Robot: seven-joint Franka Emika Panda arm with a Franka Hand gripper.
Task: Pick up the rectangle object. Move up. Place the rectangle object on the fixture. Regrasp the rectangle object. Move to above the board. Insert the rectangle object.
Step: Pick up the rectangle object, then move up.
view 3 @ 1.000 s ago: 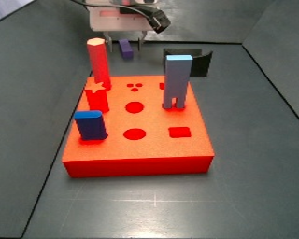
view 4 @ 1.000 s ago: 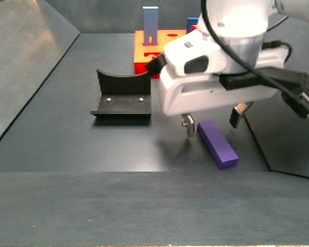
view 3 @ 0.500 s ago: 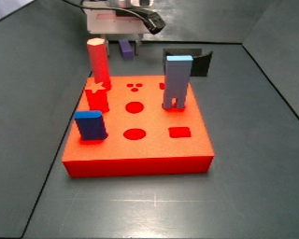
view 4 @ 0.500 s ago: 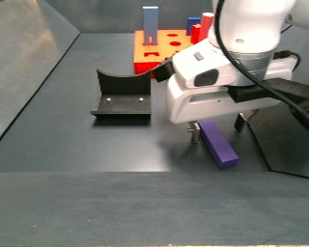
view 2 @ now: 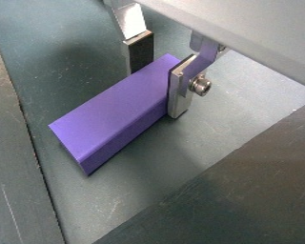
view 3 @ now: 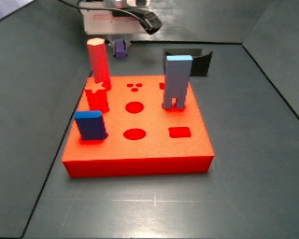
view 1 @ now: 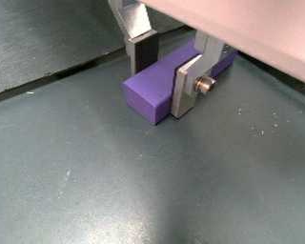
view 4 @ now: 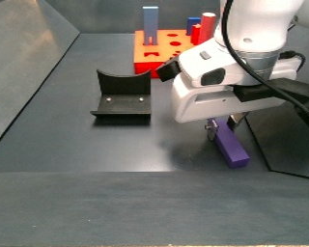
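The robot's white boxy plastic arm point(view 4: 235, 58) has smooth round parts and black cables beside it. Low by the floor is its gripper point(view 1: 168, 69). It has two flat silver metal fingers point(view 2: 183, 88) with dark pads. One finger has a small round silver screw.

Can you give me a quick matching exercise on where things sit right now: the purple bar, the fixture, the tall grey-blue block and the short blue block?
Things:
1. rectangle object
2. fixture
3. tall grey-blue block
4. short blue block

Places:
A. standing in the board, near its front corner
B. lying on the floor between the fingers of the hand
C. on the floor beside the board, nothing in it
D. standing upright in the board, on two legs

Pairs: 1-B, 2-C, 3-D, 4-A
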